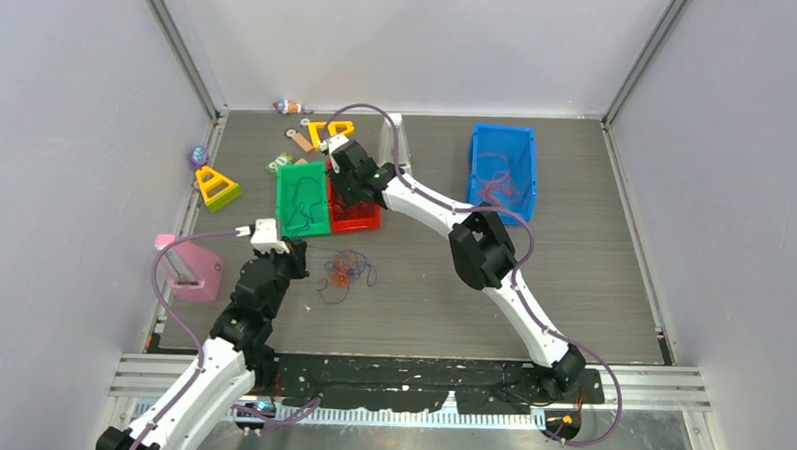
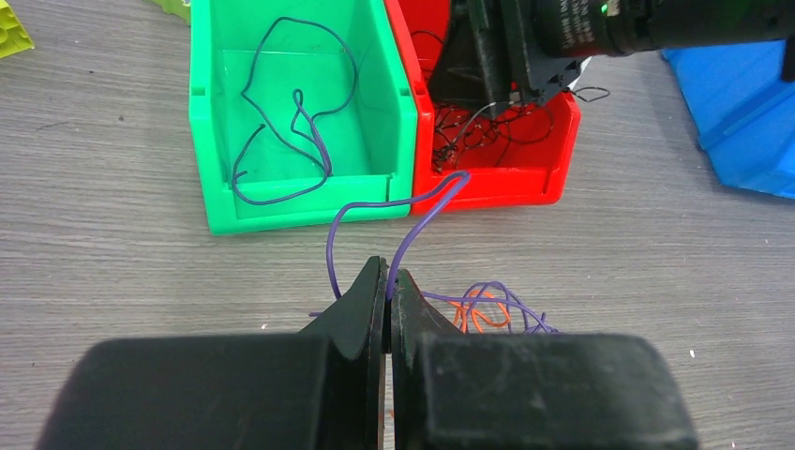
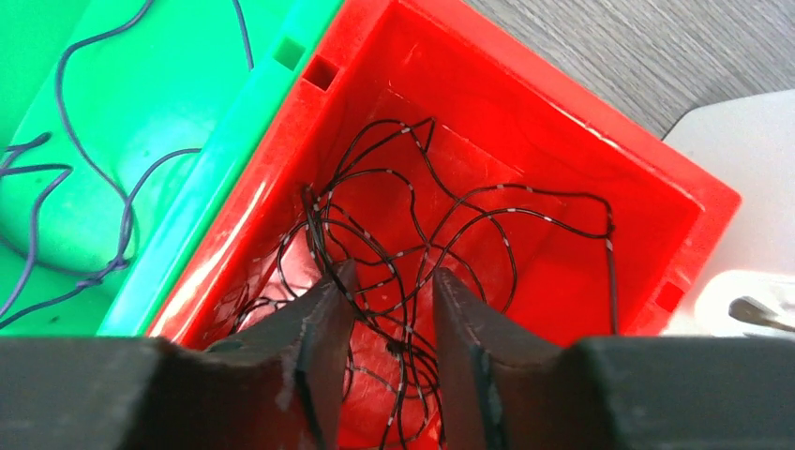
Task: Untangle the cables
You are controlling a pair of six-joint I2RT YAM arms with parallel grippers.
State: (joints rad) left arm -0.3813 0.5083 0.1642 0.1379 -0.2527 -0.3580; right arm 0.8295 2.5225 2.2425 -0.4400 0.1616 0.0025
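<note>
1. My left gripper [image 2: 386, 286] is clenched on a purple cable [image 2: 424, 217]. The strand arcs up from my fingertips toward the front of the bins.
2. A clump of orange and purple cables [image 2: 483, 311] lies on the table [image 2: 112, 244], just beside that gripper and in front of the red bin [image 3: 562, 122].
3. My right gripper [image 3: 394, 309] is down inside the red bin, jaws apart, gripping nothing.
4. Black cables [image 3: 441, 225] are tangled on that bin's floor, with some strands running between my fingers.
5. The green bin [image 2: 211, 141] touches the red bin's side and holds another purple cable [image 2: 316, 141].
6. The blue bin [image 1: 502, 130] sits well apart on the right, with thin strands inside.
</note>
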